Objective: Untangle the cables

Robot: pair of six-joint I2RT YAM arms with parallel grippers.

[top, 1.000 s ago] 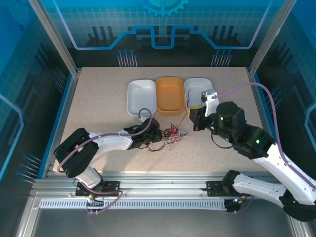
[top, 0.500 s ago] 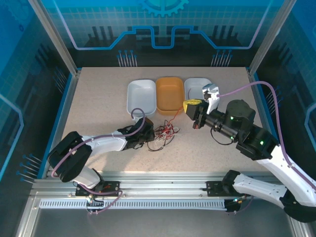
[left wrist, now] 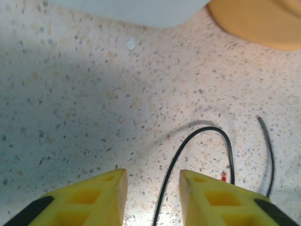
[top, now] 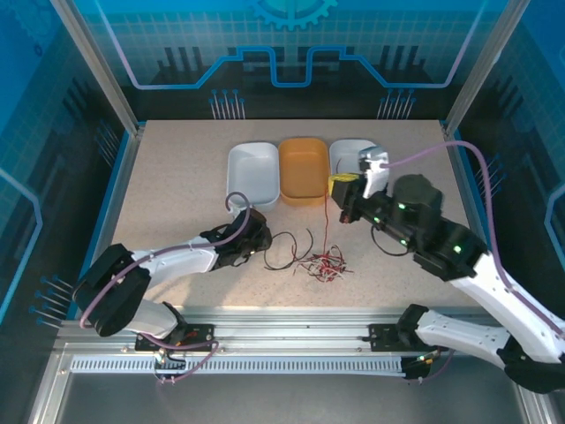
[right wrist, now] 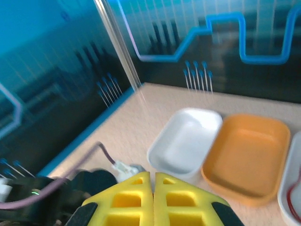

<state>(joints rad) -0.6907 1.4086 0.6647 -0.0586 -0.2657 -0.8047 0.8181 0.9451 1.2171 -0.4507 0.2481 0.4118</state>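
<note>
Cables [top: 322, 263] shifted rightward — one red strand [top: 326, 225] pinched by right gripper [right wrist: 153, 179], left gripper [left wrist: 153, 178] agape.

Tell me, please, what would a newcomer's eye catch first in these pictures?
First, the red cable, stretched straight from the shut right gripper down to a small red and whitish tangle on the near side of the orange tray. Next, a black cable curving in between the fingers of the open left gripper.
</note>
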